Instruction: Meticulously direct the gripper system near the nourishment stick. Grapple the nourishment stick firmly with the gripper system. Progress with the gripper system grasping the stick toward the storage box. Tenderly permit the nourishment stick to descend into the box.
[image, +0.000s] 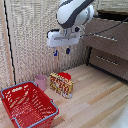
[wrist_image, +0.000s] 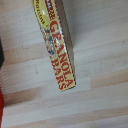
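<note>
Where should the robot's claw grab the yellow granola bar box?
Probably from above, pinching the two wide printed faces of the yellow-orange cardboard granola carton across its thin top edge. It stands on the wooden floor, narrow enough for the open blue-tipped gripper.

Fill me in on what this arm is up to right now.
A white robot arm holds its claw in the air above a yellow granola bar box standing on the wooden floor. The claw holds nothing and its fingers look spread. A red mesh basket sits nearby at the exterior view's left, with nothing visible in it. A pink cup stands beside the box. Nothing has been grasped yet.
</note>
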